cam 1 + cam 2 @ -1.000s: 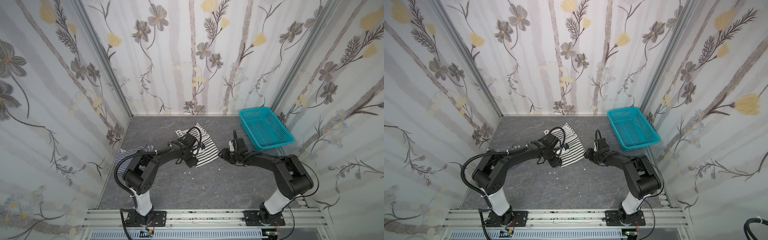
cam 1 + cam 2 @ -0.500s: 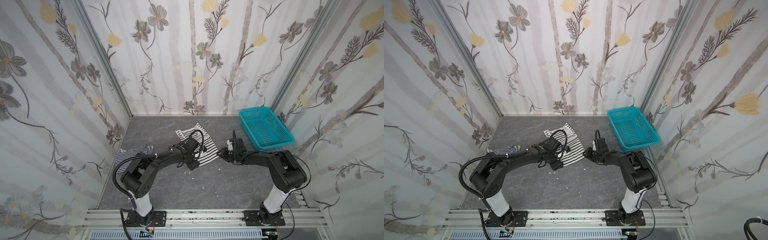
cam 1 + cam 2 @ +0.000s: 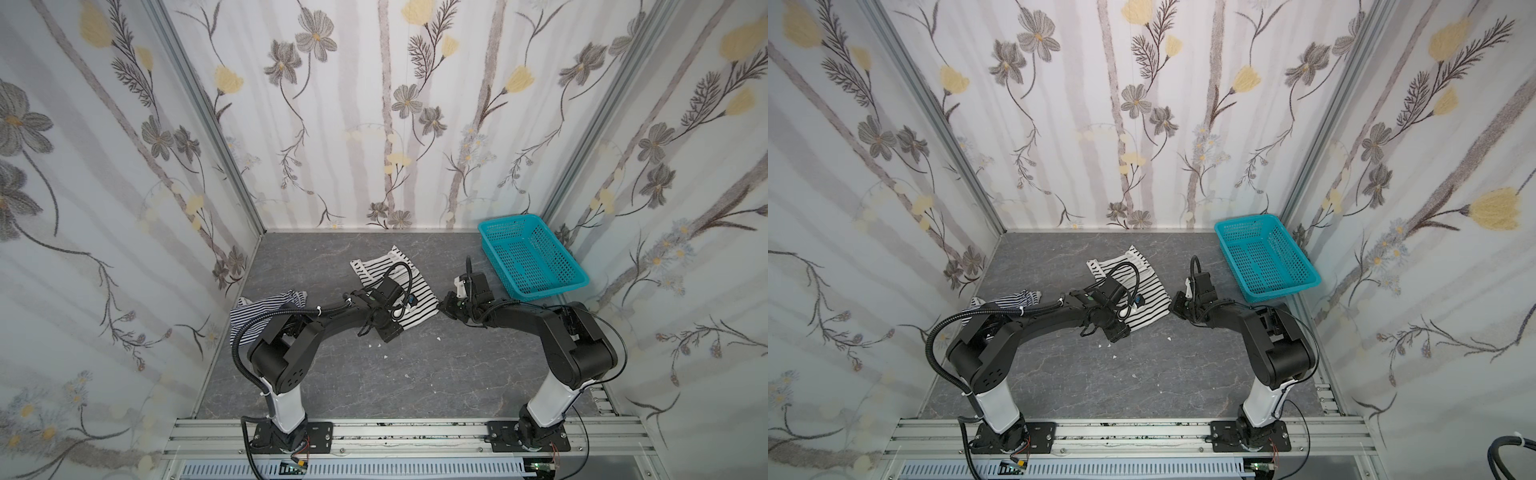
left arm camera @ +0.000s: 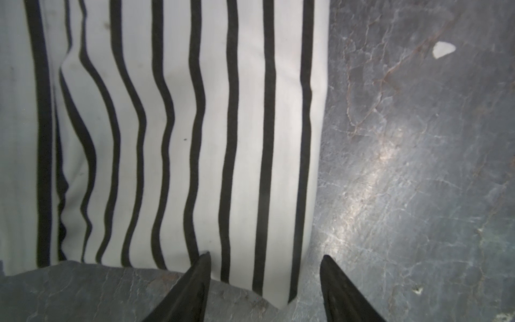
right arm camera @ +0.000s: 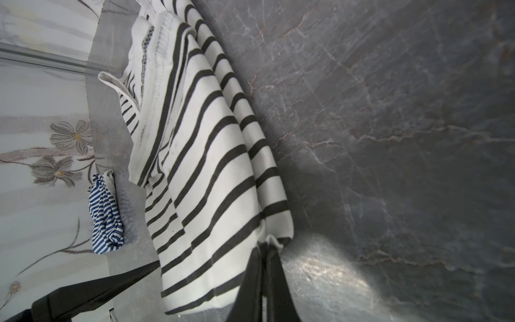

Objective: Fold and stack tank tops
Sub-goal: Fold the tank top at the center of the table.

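Two tank tops lay on the dark marbled counter (image 3: 374,374). The larger, the black-striped tank top (image 3: 417,297), was spread near the middle, a little toward the back wall. It was creased, with a hemmed layer doubled over its upper part. The smaller, the navy-striped tank top (image 3: 259,311), sat bunched at the counter's edge on the robot's left. It was well apart from the first, and in both top views the left arm partly hid it.

The right hand (image 5: 267,248) was low at the counter, its fingers pressed together on a corner of the black-striped tank top, pinching the cloth. The left hand (image 4: 264,259) hung over the near corner of the same top with its fingers apart. One fingertip (image 4: 204,259) was over the hem and the other over bare counter, and the hand gripped nothing. Whether either tip touched the cloth could not be told.

Several small white scraps (image 4: 443,49) lay on the counter just in front of that top. A teal basket (image 3: 544,291) stood in the back corner on the robot's right, beyond the right hand.
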### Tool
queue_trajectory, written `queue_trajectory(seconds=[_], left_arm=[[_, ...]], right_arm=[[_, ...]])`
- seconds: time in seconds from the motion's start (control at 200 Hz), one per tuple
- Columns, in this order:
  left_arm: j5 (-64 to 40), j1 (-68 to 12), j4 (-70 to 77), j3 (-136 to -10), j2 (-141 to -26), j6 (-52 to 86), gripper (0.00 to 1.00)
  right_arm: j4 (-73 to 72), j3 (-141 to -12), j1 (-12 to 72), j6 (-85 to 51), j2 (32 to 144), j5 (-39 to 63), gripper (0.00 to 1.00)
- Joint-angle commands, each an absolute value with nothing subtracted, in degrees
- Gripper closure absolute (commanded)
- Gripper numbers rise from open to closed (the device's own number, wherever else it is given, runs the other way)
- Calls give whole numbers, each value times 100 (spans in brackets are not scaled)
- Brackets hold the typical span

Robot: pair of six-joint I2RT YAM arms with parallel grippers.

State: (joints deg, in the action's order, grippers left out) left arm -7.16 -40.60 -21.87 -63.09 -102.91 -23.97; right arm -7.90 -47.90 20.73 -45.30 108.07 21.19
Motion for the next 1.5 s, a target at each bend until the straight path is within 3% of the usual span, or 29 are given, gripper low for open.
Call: queue_trajectory(seconds=[0.0,0.105,0.28,0.685,0.765,0.875,0.974,1.184,1.494], left_arm=[[-747,-4099,-2125,-6281,-10271,-2417,38],[-806,-4119,-2127,-6287,-10313,-2443,43],[-980,-4173,-2136,-6227,-10313,-2452,62],[-805,-4206,-2130,-6346,-10681,-2452,58],[-755,-4223,-2144,-6360,-10728,-2465,66],[-924,-4262,-2212,-6317,-10613,-2604,84],[-1225,-4355,-2373,-6297,-10403,-2697,92],[-2038,-4636,-2726,-6381,-10058,-2689,94],[-3816,-5031,-3100,-6586,-9886,-2599,89]], right_arm=[[-814,-4870,2091,-4526,10732,2171,100],[-765,-4909,2104,-4504,10725,2172,100],[-747,-4905,2113,-4509,10749,2182,100],[-765,-4911,2155,-4552,10742,2191,100],[-751,-4888,2161,-4561,10691,2178,100],[-739,-4828,2162,-4587,10547,2135,100],[-717,-4698,2153,-4639,10326,2089,100],[-391,-4117,2155,-4717,9454,1868,100],[1131,-3821,2167,-4572,7559,1358,100]])
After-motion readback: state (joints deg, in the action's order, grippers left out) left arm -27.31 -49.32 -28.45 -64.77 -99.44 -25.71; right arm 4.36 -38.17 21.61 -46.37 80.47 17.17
